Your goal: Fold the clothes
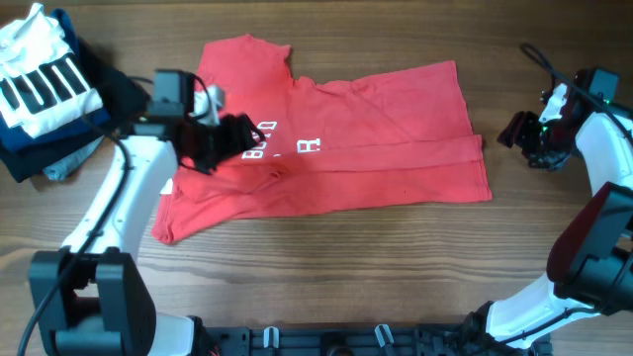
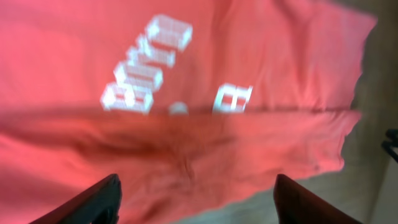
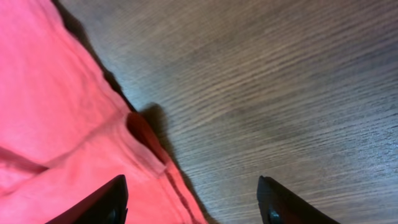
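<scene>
Red T-shirt (image 1: 376,138) spread on table (image 1: 326,267), left tool (image 2: 196,190) over it — jaws apart, right tool (image 3: 193,193) beside its edge — also apart

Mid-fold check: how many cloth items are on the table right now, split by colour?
Red T-shirt: 1
White black-striped garment: 1
Navy folded pile: 1 (pieces inside cannot be counted)
Total: 3

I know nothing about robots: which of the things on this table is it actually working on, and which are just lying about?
Part of the job:
- red T-shirt with white lettering, spread half-folded in the middle of the table

Just lying about:
- white black-striped garment, in the far left corner
- navy folded clothes, piled underneath it
</scene>
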Available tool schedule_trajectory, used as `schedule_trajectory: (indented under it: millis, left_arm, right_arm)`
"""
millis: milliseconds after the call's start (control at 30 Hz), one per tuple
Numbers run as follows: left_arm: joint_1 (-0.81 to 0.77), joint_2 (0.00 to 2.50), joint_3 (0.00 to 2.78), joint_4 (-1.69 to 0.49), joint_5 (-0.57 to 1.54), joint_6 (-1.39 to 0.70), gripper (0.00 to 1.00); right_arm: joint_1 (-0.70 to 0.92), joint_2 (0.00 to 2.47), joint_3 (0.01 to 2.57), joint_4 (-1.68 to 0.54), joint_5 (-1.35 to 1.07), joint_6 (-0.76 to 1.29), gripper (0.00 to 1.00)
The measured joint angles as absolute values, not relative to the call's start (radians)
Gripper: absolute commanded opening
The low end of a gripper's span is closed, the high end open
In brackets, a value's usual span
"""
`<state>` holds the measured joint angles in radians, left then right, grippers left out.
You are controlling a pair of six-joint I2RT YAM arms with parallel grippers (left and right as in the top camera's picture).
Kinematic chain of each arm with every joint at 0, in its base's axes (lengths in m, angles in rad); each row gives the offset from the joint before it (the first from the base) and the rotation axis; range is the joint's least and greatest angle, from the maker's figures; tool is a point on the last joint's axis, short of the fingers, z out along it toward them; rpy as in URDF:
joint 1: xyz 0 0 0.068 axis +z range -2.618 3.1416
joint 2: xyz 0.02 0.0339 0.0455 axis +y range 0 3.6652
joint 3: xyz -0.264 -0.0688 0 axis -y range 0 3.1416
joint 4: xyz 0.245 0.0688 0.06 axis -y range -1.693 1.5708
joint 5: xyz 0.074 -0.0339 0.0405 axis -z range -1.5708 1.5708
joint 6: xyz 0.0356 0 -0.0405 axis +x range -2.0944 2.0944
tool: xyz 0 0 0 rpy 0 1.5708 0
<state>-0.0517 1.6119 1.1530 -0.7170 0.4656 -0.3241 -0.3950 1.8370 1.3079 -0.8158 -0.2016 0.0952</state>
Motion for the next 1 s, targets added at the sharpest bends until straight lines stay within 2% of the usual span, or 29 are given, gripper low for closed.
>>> schedule_trajectory:
  millis: [133,233,533,733,1000]
  left_arm:
    - [-0.009,1.613,1.285,-0.719,0.425,-0.271,1.00]
    - [0.003,1.631,1.382,-0.715,0.375,-0.237,1.00]
    - [0.032,1.918,1.620,-0.672,0.283,-0.153,1.00]
    - [0.095,2.119,1.702,-0.554,0.268,-0.135,1.00]
    - [0.120,2.240,1.718,-0.360,0.259,-0.131,0.97]
  right_arm:
    - [-0.390,1.821,1.361,-0.844,-0.218,0.076,0.79]
    - [-0.364,1.771,1.374,-0.867,-0.229,0.065,1.00]
    - [-0.219,1.632,1.390,-0.976,-0.248,0.042,1.00]
    - [-0.204,1.632,1.390,-1.026,-0.248,0.043,1.00]
    - [-0.204,1.632,1.390,-1.029,-0.248,0.044,1.00]
